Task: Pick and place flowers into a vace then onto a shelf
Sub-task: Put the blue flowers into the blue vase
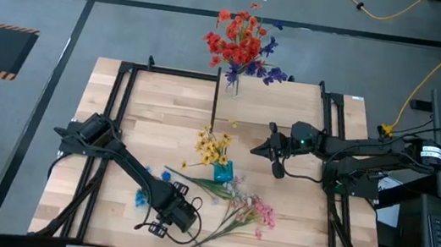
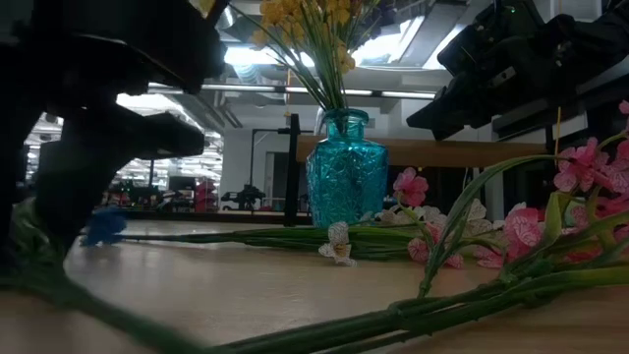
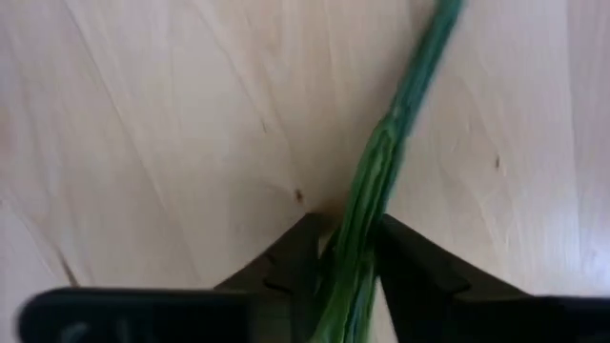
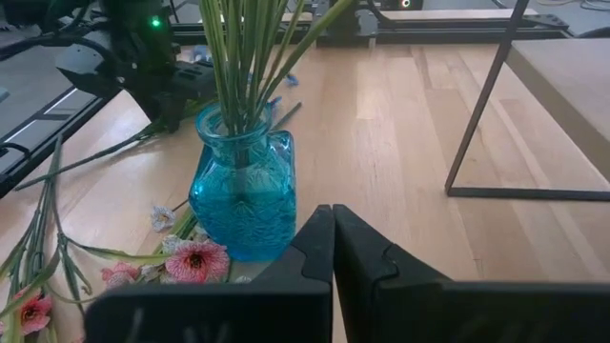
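We see the left gripper (image 1: pixel 157 229) low near the front edge of the table (image 1: pixel 117 127), its two dark fingers (image 3: pixel 286 262) set close on either side of a ribbed green stalk (image 3: pixel 376 181) that runs between them; the gripper is still closing, so we read it as not yet pinched on that stem. The stalk belongs to the small blue flower by the left arm; the pink-bloomed flowers (image 1: pixel 253 211) lie flat on the wood, their long thin stems fanning from near the gripper toward the front right part of the table, with small pale blooms (image 2: pixel 339 246) mixed in among them. Just behind these stands a blue glass vase (image 1: pixel 223 173), upright near the table's middle, holding a bunch of yellow flowers (image 1: pixel 214 147) on thin green stalks. A small blue bloom (image 1: pixel 141 198) lies on the table beside the left arm. Farther back, at the rear edge, a clear vase (image 1: pixel 232 82) of red and purple flowers (image 1: pixel 240 42) stands on the shelf (image 1: pixel 270 104), the light-wood board on thin black legs. The right gripper (image 1: pixel 254 150) hovers above the table just right of the blue vase, its fingers (image 4: pixel 367 252) pressed together and holding nothing.
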Robot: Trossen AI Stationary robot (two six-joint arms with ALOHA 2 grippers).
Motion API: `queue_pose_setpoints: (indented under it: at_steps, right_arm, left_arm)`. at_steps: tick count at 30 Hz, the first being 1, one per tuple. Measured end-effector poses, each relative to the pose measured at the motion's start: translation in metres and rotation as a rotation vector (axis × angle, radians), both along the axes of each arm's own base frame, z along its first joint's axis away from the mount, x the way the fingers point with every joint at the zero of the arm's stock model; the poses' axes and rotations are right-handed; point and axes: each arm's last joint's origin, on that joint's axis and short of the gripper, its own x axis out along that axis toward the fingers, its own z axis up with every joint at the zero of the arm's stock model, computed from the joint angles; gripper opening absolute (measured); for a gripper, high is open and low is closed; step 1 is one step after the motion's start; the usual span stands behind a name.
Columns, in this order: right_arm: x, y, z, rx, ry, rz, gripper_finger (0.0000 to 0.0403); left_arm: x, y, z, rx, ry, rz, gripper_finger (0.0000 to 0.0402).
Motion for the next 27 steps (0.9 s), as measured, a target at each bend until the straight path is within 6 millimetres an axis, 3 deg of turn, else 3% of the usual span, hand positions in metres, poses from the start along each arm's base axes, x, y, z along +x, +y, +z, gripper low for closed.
queue_pose_setpoints:
  at_steps: [6,14,27]
  right_arm:
    - [0.000,0.000,0.000,0.001,0.001,0.000,0.0004]
    - [0.000,0.000,0.001,0.006,-0.006,-0.002,0.0004]
    - [0.008,0.006,0.020,0.099,-0.151,-0.002,0.0004]
  left_arm:
    - [-0.014,0.005,0.003,0.048,0.111,-0.040,0.0013]
    - [-0.031,0.023,0.019,0.315,0.158,-0.084,0.0009]
    - [-0.034,0.038,0.055,0.627,-0.069,-0.230,0.0009]
